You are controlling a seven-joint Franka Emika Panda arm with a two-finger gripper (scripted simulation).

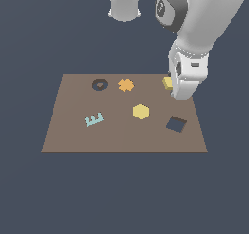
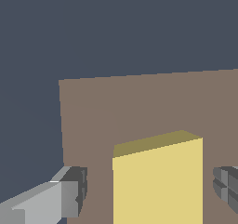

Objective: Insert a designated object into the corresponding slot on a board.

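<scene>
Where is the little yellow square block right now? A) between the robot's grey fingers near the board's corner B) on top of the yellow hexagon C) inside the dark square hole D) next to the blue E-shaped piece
A: the small yellow square block sits between the gripper's grey fingers, with gaps on both sides, near the far corner of the flat brown board; the dark square hole is empty.
</scene>
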